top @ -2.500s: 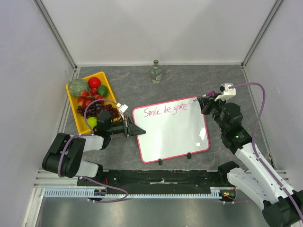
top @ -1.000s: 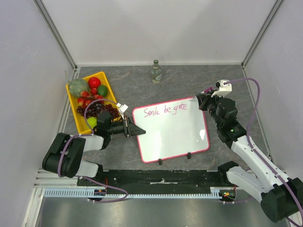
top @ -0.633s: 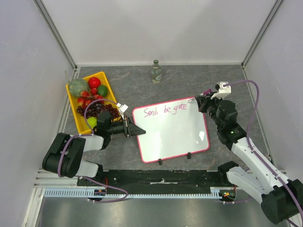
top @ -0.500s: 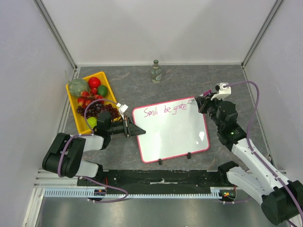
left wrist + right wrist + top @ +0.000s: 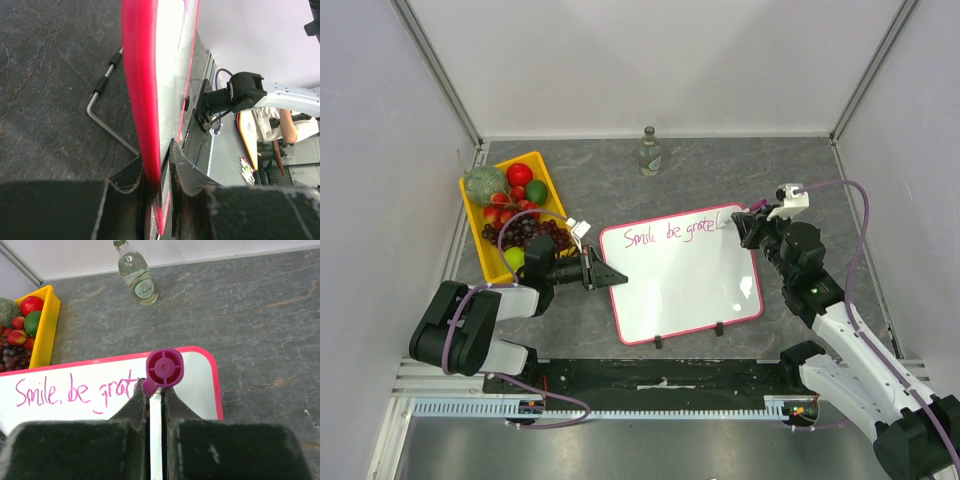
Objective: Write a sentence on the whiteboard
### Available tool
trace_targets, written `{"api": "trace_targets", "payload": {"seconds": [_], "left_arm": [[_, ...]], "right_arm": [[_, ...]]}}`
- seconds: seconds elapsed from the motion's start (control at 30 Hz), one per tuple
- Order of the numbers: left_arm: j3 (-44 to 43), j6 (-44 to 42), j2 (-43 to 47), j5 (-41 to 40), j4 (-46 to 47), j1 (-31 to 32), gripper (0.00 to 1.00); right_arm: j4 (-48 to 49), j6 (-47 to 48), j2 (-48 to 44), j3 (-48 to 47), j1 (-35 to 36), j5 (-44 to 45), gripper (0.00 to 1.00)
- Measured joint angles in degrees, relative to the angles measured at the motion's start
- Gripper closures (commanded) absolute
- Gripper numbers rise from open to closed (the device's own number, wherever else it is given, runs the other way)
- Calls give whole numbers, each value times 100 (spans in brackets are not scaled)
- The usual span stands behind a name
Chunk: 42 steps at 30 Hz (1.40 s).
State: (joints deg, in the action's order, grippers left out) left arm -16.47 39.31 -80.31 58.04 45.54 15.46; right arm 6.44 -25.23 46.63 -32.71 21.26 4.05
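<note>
The whiteboard [image 5: 685,290] lies tilted on the table, white with a pink-red rim. The sentence [image 5: 668,232] runs along its far edge in pink cursive, reading "Smile. be grate" plus a stroke by the marker. My left gripper [image 5: 611,275] is shut on the board's left rim [image 5: 140,90], one finger on each face [image 5: 160,172]. My right gripper [image 5: 740,226] is shut on a white marker with a magenta end [image 5: 165,367], its tip down at the end of the line. In the right wrist view the writing [image 5: 75,390] shows up to "grat"; the marker hides what follows.
A yellow tray [image 5: 473,226] of fruit sits at the far left, also in the right wrist view [image 5: 46,330]. A glass bottle [image 5: 650,152] stands at the back [image 5: 139,280]. Two black clips [image 5: 718,329] hold the board's near edge. A metal stand leg [image 5: 107,127] lies under the board.
My right gripper has moved the marker a little down the board, and a further stroke follows "grate". The left gripper and the board have not moved.
</note>
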Motion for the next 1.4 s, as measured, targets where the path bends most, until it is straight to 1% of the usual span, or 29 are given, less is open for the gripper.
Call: {"api": "trace_targets", "payload": {"seconds": [0.3,0.73,0.87,1.03,1.23,1.4], "left_arm": [[0,0,0,-2,0,0,98],[0,0,0,0,0,2,98],[0,0,0,0,2,4,98],[0,0,0,0,0,4,98],[0,0,0,0,0,4,98],[0,-2,0,0,2,4,98]], "right_arm": [[-223,-52,-310,205,0,-184,100],[-247,-330,-396,258,0,-680,100],[-258,-358,-356,76,-2,-660,100],[-138,-330,-87,-271,0,-533,100],[-101,-289,162,-297,-9,-334,100],[-101,-236,179,-297,-13,-175,100]]}}
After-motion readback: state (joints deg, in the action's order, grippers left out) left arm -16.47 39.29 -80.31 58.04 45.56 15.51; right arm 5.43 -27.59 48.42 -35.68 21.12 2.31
